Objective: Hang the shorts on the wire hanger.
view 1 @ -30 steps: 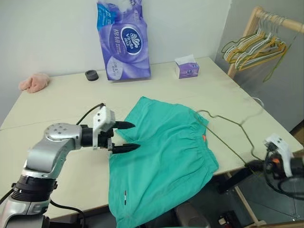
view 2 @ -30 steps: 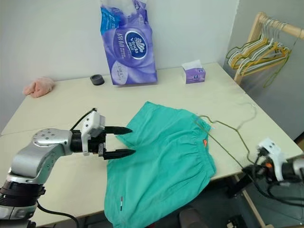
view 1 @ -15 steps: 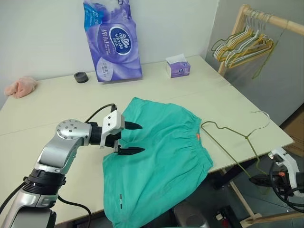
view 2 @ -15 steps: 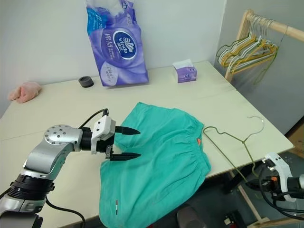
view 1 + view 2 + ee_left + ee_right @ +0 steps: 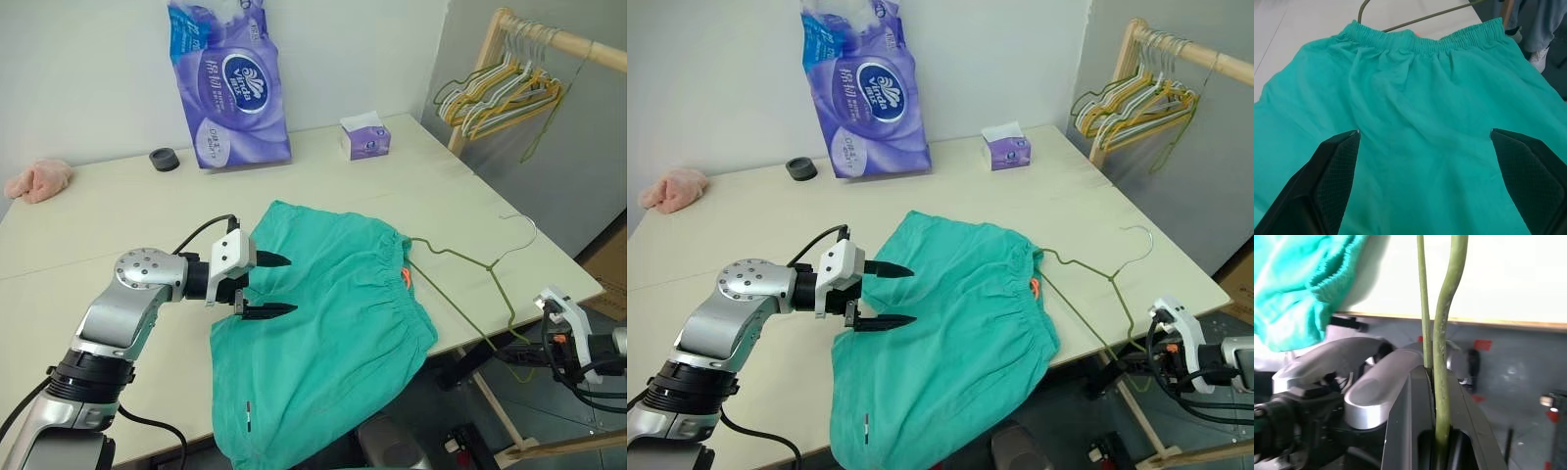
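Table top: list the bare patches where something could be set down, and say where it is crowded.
Bare table lies between the pink cloth and the left gripper. Another free patch lies between the tissue box, the shorts and the wire hanger. It is crowded at the near right edge, where shorts and hanger meet, and along the wall by the purple pack and black ring.

Even, bright, diffuse light; soft shadows under the shorts (image 5: 333, 323). Right wrist view: the wire hanger (image 5: 1442, 333) held in the right gripper (image 5: 1435, 382) is fairly sharp.
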`<state>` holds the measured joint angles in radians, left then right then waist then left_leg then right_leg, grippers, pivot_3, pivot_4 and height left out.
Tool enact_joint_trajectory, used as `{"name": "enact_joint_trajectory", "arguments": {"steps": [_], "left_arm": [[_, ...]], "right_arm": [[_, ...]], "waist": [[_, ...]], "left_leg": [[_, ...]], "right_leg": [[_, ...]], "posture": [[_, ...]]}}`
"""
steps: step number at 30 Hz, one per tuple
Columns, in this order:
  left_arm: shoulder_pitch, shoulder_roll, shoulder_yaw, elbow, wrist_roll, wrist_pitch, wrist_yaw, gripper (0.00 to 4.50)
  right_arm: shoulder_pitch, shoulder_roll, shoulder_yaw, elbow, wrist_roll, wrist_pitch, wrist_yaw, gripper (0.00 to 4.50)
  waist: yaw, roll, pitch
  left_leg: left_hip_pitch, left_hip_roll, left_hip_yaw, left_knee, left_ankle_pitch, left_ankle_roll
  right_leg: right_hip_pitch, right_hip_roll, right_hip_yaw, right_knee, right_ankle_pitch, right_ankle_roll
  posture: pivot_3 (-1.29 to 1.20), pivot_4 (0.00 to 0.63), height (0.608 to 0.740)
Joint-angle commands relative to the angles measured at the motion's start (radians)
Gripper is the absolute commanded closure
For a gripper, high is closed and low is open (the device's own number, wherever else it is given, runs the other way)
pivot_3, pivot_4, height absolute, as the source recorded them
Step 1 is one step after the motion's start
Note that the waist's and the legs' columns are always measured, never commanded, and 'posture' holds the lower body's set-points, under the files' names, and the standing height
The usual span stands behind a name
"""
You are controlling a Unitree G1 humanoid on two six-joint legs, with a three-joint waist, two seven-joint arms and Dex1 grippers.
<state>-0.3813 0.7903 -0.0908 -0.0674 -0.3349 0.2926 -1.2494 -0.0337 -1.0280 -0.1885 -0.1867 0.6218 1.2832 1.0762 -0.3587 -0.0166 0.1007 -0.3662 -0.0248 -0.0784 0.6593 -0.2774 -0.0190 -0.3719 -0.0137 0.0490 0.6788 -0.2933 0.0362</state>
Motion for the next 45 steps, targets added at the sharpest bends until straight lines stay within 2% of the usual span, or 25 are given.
{"name": "enact_joint_trajectory", "arguments": {"steps": [1, 5, 11, 18, 22, 27, 33, 36, 39, 45], "left_arm": [[-0.01, 0.009, 0.025, -0.007, 0.006, -0.025, 0.011, 0.01], [-0.01, 0.007, 0.027, 0.001, 0.02, -0.04, 0.024, 0.01], [0.001, 0.012, 0.042, 0.002, 0.024, -0.047, 0.037, 0.01], [0.0, 0.004, 0.048, 0.005, 0.024, -0.048, 0.062, 0.01], [0.007, 0.003, 0.059, 0.003, 0.021, -0.047, 0.084, 0.01], [0.021, 0.002, 0.09, 0.013, 0.018, -0.047, 0.126, 0.01], [-0.039, -0.052, 0.145, 0.064, 0.0, -0.02, 0.226, 0.01], [-0.098, -0.077, 0.178, 0.083, -0.045, 0.03, 0.246, 0.01], [-0.208, -0.087, 0.211, 0.121, -0.1, 0.081, 0.244, 0.01], [-0.293, -0.043, 0.164, 0.149, -0.096, 0.07, 0.128, 0.01]], "right_arm": [[-0.071, -0.008, 0.053, 0.033, 0.018, 0.017, -0.001, 4.5], [-0.173, 0.032, 0.136, 0.118, 0.009, 0.064, -0.038, 4.5], [-0.259, 0.057, 0.174, 0.161, 0.053, 0.145, -0.04, 4.5], [-0.378, 0.205, 0.175, 0.218, 0.054, 0.235, -0.134, 4.5], [-0.443, 0.278, 0.166, 0.243, 0.024, 0.198, -0.201, 4.5], [-0.48, 0.215, 0.198, 0.188, 0.037, 0.143, -0.164, 4.5], [-0.542, 0.163, 0.243, 0.134, 0.018, 0.039, -0.131, 4.5], [-0.584, 0.17, 0.297, 0.086, -0.003, -0.024, -0.125, 4.5], [-0.623, 0.171, 0.433, 0.02, -0.098, -0.161, -0.101, 4.5], [-0.675, 0.174, 0.559, -0.014, -0.206, -0.308, -0.044, 4.5]], "waist": [[0.0, 0.0, 0.0], [0.0, 0.0, 0.0], [0.001, 0.0, 0.0], [0.001, 0.001, 0.0], [0.004, 0.001, 0.0], [0.016, 0.001, 0.0], [0.028, 0.001, -0.001], [0.028, 0.001, -0.001], [0.026, 0.001, -0.001], [0.022, 0.002, -0.001]], "left_leg": [[0.0, 0.0, 0.0, 0.0, 0.0, 0.0], [0.0, 0.0, 0.0, 0.0, 0.0, 0.0], [0.0, 0.0, -0.001, 0.001, -0.001, 0.001], [0.0, 0.0, -0.001, 0.001, -0.001, 0.001], [-0.001, 0.0, -0.001, 0.001, -0.001, 0.001], [-0.001, -0.001, -0.001, 0.001, -0.001, 0.001], [-0.001, -0.001, -0.001, 0.002, -0.001, 0.001], [-0.002, -0.001, -0.002, 0.002, -0.001, 0.001], [-0.003, -0.001, -0.002, 0.003, -0.001, 0.001], [-0.003, -0.001, -0.003, 0.003, -0.001, 0.001]], "right_leg": [[0.0, 0.0, 0.0, 0.0, 0.0, 0.0], [0.0, 0.0, 0.0, 0.0, 0.0, 0.0], [0.0, -0.001, 0.001, 0.001, 0.0, 0.0], [-0.001, -0.001, 0.001, 0.001, 0.0, 0.0], [-0.001, -0.001, 0.001, 0.001, 0.0, 0.0], [-0.001, -0.002, 0.0, 0.002, 0.001, 0.0], [-0.001, -0.002, 0.0, 0.002, 0.001, 0.0], [-0.002, -0.002, -0.001, 0.002, 0.001, 0.0], [-0.002, -0.003, -0.002, 0.002, 0.001, 0.001], [-0.003, -0.003, -0.002, 0.002, 0.002, -0.001]], "posture": [[-0.42, 0.071, 0.74], [-0.41, 0.07, 0.74], [-0.4, 0.066, 0.74], [-0.38, 0.061, 0.74], [-0.36, 0.056, 0.74], [-0.36, 0.056, 0.74], [-0.37, 0.044, 0.74], [-0.37, 0.042, 0.74], [-0.38, 0.042, 0.74], [-0.37, 0.045, 0.74]]}}
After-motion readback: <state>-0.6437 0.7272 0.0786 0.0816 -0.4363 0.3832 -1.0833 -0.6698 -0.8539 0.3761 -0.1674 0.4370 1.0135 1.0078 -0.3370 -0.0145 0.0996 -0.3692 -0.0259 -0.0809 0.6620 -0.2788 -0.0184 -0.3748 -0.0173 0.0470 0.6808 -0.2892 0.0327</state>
